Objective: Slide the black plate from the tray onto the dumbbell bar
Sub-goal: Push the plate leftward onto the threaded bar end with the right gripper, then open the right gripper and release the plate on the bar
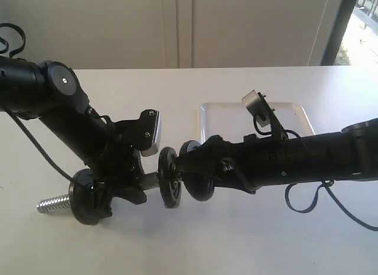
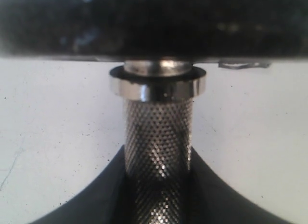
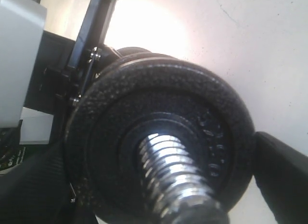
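Observation:
My left gripper [image 1: 127, 183] [image 2: 159, 200] is shut on the knurled middle of the dumbbell bar [image 1: 53, 203] [image 2: 159, 137], holding it level just above the table. The black plate [image 1: 199, 185] [image 3: 159, 132] sits on the bar's right threaded end [image 3: 185, 173], which pokes out through its centre hole. My right gripper [image 1: 190, 166] [image 3: 159, 185] is shut on this plate, one finger [image 3: 284, 173] against each side of its rim. The white tray [image 1: 230, 118] lies behind my right arm, and the part that shows holds nothing.
Another black plate [image 1: 169, 185] [image 2: 154, 21] sits further in on the bar against its chrome collar [image 2: 158, 84]. A third plate [image 1: 85, 198] is on the bar's left side. A cable [image 1: 307, 201] loops under my right arm.

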Action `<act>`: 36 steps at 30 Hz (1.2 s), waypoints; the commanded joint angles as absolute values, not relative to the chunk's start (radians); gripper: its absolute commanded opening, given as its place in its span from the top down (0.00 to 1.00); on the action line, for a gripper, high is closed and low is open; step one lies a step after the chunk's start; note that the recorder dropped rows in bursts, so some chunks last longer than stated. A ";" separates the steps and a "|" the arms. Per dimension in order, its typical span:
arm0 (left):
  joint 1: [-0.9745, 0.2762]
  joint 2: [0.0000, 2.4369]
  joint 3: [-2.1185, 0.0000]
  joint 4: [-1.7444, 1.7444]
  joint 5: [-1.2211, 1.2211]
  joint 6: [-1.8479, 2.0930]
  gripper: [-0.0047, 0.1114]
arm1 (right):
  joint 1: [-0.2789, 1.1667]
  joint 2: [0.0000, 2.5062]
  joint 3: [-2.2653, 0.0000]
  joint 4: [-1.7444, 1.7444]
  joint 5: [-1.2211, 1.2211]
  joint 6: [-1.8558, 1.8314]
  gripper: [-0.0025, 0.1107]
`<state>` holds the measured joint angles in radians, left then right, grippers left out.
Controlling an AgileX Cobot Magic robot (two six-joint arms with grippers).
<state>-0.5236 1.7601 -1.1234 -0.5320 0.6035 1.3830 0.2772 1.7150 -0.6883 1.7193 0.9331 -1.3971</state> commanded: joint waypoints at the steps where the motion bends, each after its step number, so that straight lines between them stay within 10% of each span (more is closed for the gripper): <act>1: -0.530 1.704 -1.148 -0.650 0.622 1.376 0.96 | 0.303 1.729 -0.703 1.744 0.978 -1.410 0.98; 7: -0.530 1.704 -1.148 -0.650 0.622 1.376 0.96 | 0.348 1.786 -0.734 1.744 0.981 -1.410 0.90; 16: -0.530 1.704 -1.148 -0.650 0.622 1.376 0.96 | 0.354 1.788 -0.755 1.744 0.980 -1.410 0.06; 36: -0.530 1.704 -1.148 -0.650 0.622 1.376 0.96 | 0.349 1.788 -0.757 1.744 0.985 -1.410 0.05</act>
